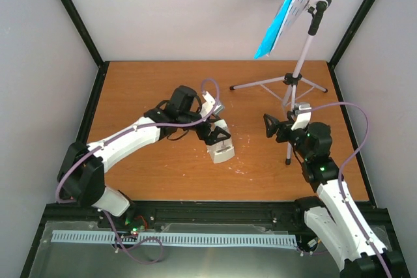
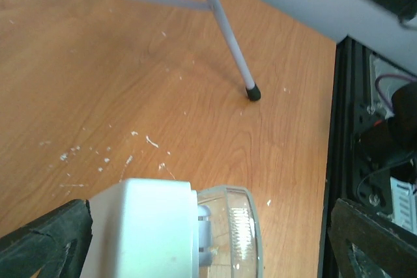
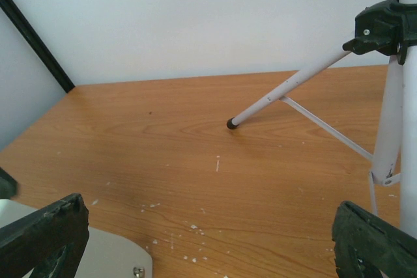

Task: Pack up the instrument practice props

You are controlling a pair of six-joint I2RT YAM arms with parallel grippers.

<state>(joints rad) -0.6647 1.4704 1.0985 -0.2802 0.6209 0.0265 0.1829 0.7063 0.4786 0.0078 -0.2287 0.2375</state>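
Nearest us, the metronome [image 1: 221, 151] sits on the table [image 1: 163, 175], left of the stand [image 1: 302, 64] and clear of its near foot. Our left gripper [image 1: 218, 135] hangs just over the metronome, jaws spread wide to either side of it and gripping nothing. Our right gripper [image 1: 273, 126] hovers just left of the stand's pole, low down, also wide open and empty. The stand is upright on its three legs. At its top, the blue and white pages [image 1: 277, 27] rest on the tilted desk.
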